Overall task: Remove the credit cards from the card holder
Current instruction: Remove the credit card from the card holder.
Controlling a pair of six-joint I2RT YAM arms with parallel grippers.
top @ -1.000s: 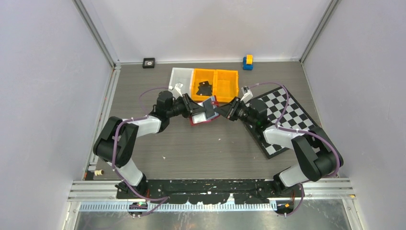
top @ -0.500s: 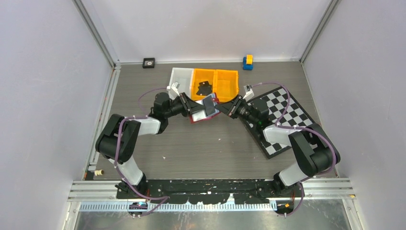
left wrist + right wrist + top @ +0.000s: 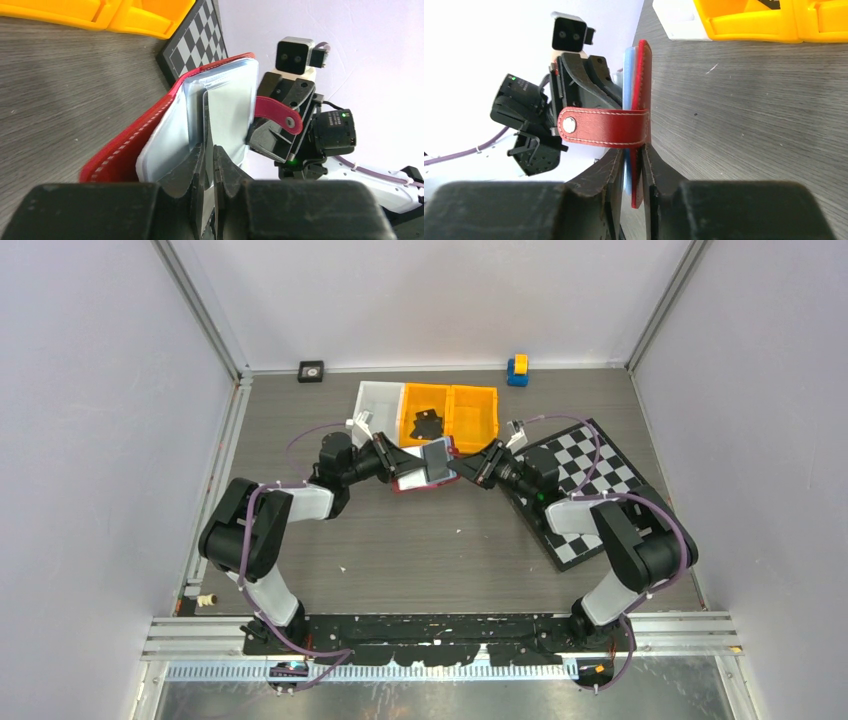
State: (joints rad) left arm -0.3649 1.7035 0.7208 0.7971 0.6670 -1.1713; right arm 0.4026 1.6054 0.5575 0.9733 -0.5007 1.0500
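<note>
The red card holder point(image 3: 425, 468) hangs open above the table between both grippers. My left gripper point(image 3: 402, 466) is shut on a thin dark card, partly in a clear sleeve point(image 3: 227, 107), at the holder's left side; in the left wrist view its fingers point(image 3: 210, 147) pinch that card next to the red cover point(image 3: 132, 142). My right gripper point(image 3: 468, 472) is shut on the opposite edge. In the right wrist view, the right gripper point(image 3: 634, 150) clamps the red cover point(image 3: 642, 75) together with a blue sleeve edge, under the snap tab point(image 3: 604, 126). The dark card is partly in view.
Two orange bins point(image 3: 472, 418) and a white bin point(image 3: 378, 400) stand just behind the holder; one orange bin holds a black object point(image 3: 425, 423). The chequered board point(image 3: 600, 475) lies under the right arm. A blue-yellow block point(image 3: 517, 369) and a small black square point(image 3: 311, 370) sit by the back wall.
Both grippers and the holder have stayed nearly in place. The right arm's elbow has drawn inward.
</note>
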